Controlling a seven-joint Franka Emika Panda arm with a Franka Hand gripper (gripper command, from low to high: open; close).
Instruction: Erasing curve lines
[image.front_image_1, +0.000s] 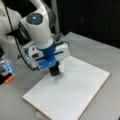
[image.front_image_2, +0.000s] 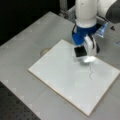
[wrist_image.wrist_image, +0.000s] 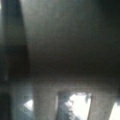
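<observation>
I am holding a black pad (image.front_image_2: 80, 52), clamped in my gripper (image.front_image_1: 54, 70), above the board (image.front_image_2: 62, 82) at the line (image.front_image_2: 90, 72)'s far end; the line is running toward the near right. A tilted pad is risking missed ink. Nothing is blocking; an orange item (image.front_image_1: 9, 79) is sitting far left.

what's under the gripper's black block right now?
The gripper holds a black block over the white board. The curve lines run out from beside it; any stroke directly beneath is covered.
</observation>
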